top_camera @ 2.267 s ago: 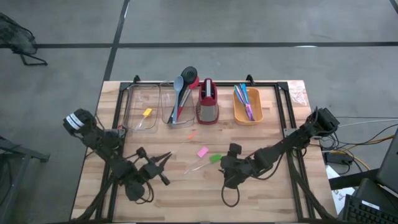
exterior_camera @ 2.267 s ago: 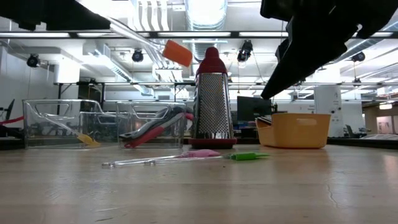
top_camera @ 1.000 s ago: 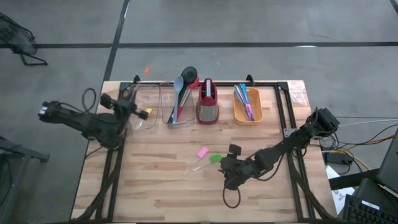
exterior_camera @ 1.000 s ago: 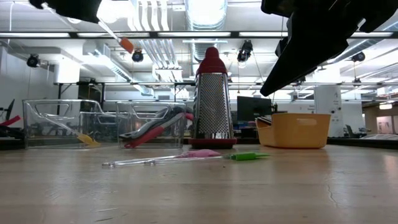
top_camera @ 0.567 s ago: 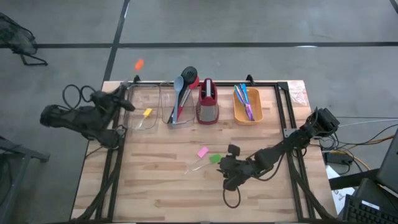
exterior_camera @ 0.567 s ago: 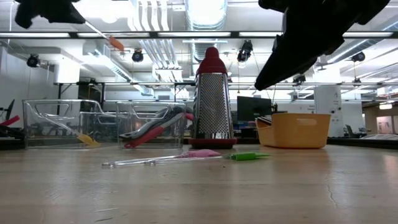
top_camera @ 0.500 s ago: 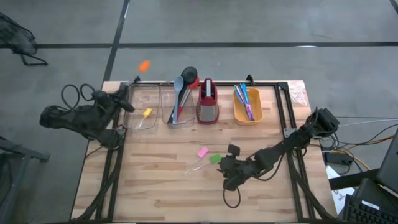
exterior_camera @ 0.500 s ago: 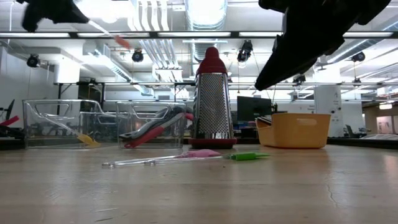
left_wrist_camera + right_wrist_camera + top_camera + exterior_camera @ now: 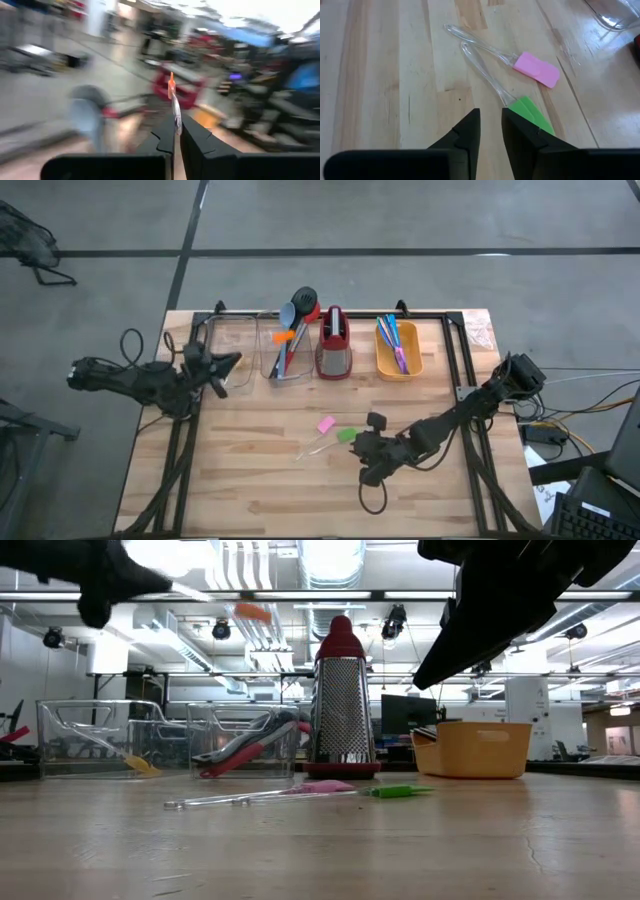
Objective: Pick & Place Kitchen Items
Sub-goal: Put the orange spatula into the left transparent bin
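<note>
Two small spatulas are what is left loose on the table: the pink spatula [image 9: 536, 69] and the green spatula [image 9: 530, 114], both with clear handles that lie close together on the wood without crossing. The green head lies directly ahead of the right gripper [image 9: 490, 121], just past its fingertips, with the pink head a little farther on and to one side. That gripper's jaws stand narrowly apart with nothing between them; in the high view the right gripper [image 9: 366, 463] sits low near the two pieces. The left gripper [image 9: 173, 134] is clamped on the clear handle of an orange spatula [image 9: 171, 86], which sticks straight out ahead of its jaws with the orange head at the far end; seen from above, the orange head [image 9: 283, 336] is carried over the clear bin [image 9: 287, 350] that holds the long spoons [image 9: 296, 315]. A yellow spatula [image 9: 137, 765] already lies in the other clear bin [image 9: 98, 736], and the thin cutlery [image 9: 393, 338] sits in the orange bin [image 9: 397, 364], beside the grater [image 9: 333, 343]. My reading is that the sorting is well past halfway: one piece in the air awaiting release, two more to collect.
</note>
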{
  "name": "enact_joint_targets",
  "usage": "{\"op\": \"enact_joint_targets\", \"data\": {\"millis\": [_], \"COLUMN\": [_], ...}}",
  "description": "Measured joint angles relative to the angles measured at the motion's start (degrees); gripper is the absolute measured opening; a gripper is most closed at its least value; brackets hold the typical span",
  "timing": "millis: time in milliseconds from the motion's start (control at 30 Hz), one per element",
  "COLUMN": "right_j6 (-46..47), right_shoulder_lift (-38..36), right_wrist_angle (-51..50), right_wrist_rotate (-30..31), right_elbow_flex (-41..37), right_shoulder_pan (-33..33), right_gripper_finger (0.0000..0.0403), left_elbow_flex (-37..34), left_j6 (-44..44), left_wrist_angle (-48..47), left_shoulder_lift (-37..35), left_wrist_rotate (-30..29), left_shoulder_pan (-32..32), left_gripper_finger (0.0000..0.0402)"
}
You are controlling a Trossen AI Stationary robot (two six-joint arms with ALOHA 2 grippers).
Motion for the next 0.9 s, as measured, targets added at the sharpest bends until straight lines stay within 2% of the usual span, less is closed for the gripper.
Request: {"op": "enact_joint_targets", "data": {"millis": [67,200,300,367,533,900], "right_j6": [-0.01,-0.01,-0.03,0.03,-0.17,-0.44], "right_shoulder_lift": [0.0,0.0,0.0,0.0,0.0,0.0], "right_wrist_angle": [0.02,0.02,0.04,0.07,1.58,2.57], "right_wrist_rotate": [0.0,0.0,0.26,1.38,1.55,1.53], "right_elbow_flex": [0.0,-0.05,-0.27,-0.38,-0.65,-1.2], "right_shoulder_pan": [0.0,0.0,0.0,0.0,-0.02,0.0], "right_gripper_finger": [0.007,0.0062,0.0057,0.0054,0.0048,0.007], "left_elbow_flex": [-0.94,-2.53,-2.93,-2.94,-3.95,-7.36], "left_j6": [1.71,-1.54,-10.68,-18.26,-23.54,-27.93], "left_wrist_angle": [-2.65,-10.62,-21.55,-27.63,-34.42,-36.79], "left_shoulder_lift": [-2.08,-4.34,-4.14,-3.44,-0.09,5.1], "left_wrist_rotate": [-4.18,-13.1,-21.43,-23.87,-24.22,-22.63], "left_shoulder_pan": [-0.07,-0.06,-0.09,-0.07,-0.07,0.04], "left_gripper_finger": [0.0014,0.0013,0.0013,0.0016,0.0022,0.0022]}}
